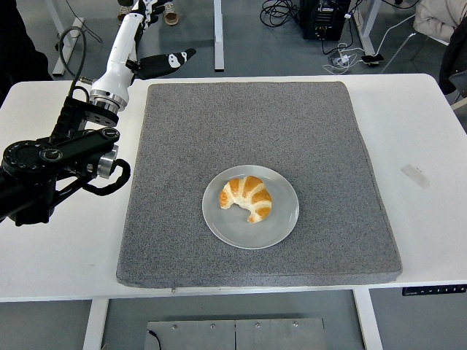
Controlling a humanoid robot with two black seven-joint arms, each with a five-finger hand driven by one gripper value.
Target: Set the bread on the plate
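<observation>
Resting on the plate [281, 222] is the bread [246, 197] (left hand [139, 40] spread, empty).

Left hand [139, 33] fingertips cut off at top

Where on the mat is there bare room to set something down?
The mat is bare everywhere around the plate, which holds the croissant: widest at its far half and right side. The left hand is raised past the far-left corner.

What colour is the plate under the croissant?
Plain light grey plate, seen in the head view.
</observation>
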